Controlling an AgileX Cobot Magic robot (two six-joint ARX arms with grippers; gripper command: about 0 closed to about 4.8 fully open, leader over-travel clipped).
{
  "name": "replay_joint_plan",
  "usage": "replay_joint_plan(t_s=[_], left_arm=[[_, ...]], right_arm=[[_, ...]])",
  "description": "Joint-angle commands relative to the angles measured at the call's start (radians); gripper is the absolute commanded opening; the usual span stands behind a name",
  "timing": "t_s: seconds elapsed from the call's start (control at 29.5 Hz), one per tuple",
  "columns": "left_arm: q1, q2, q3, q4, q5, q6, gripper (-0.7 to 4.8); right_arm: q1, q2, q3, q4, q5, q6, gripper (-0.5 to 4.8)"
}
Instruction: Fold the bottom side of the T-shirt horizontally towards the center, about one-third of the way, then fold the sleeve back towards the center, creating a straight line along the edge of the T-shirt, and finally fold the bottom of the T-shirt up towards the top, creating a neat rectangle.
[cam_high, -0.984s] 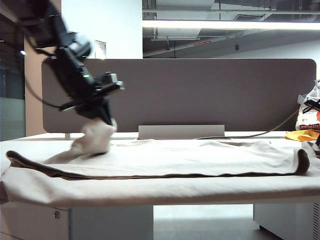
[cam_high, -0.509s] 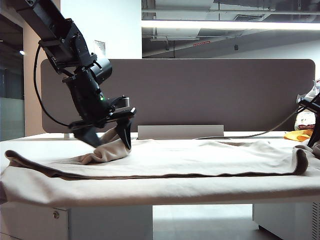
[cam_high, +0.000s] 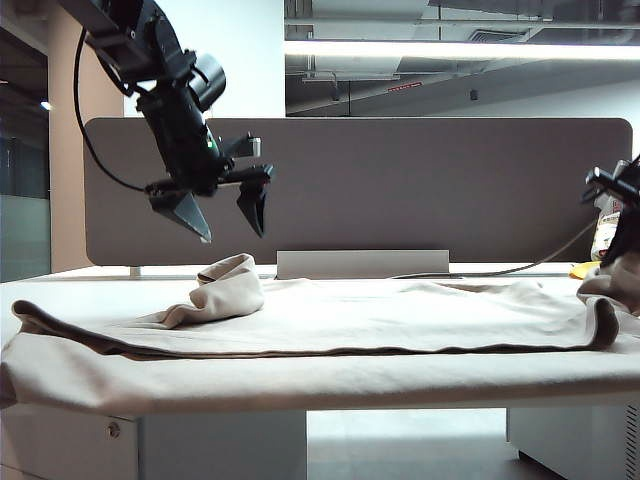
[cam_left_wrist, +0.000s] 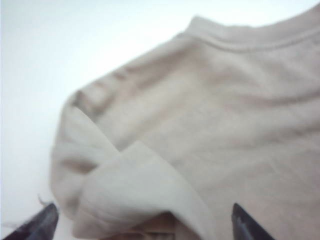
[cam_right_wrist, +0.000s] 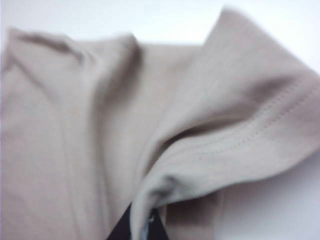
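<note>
- Table (cam_high: 60, 290): white top, carries the whole garment; grey partition panel (cam_high: 400, 180) stands behind it.
- T-shirt (cam_high: 400, 310): beige, spread across nearly the full width of the table, near edge hanging over the front. One long fold runs side to side, its dark crease line visible along the front.
- Sleeve (cam_high: 225, 285) (cam_left_wrist: 135, 195): folded onto the shirt body at exterior left, resting in a loose raised hump, not held.
- Left gripper (cam_high: 225, 215) (cam_left_wrist: 142, 225): hangs in the air above the sleeve hump, clear of the cloth, pointing down, jaws spread wide, nothing between them.
- Right gripper (cam_high: 622, 250) (cam_right_wrist: 142, 225): at the far right edge of the exterior view, jaws pressed together, pinching a bunched hem of the T-shirt, lifted slightly off the table.
- Yellow item (cam_high: 585, 270): behind the right end, too small to identify.
</note>
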Motion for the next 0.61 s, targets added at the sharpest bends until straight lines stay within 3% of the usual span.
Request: replay_joint_plan(t_s=[0.03, 0.44, 0.61], left_arm=[[0.003, -0.004, 0.009, -0.037, -0.011, 0.012, 4.79], [0.016, -0.003, 0.008, -0.086, -0.014, 0.011, 4.79], [0.036, -0.003, 0.008, -0.105, -0.008, -0.005, 4.79]], right_arm=[[0.019, -0.008, 0.037, -0.010, -0.015, -0.003, -0.08], [0.166, -0.007, 0.115, -0.027, -0.024, 0.005, -0.08], [0.224, -0.004, 0.115, -0.023, 0.018, 0.023, -0.08]])
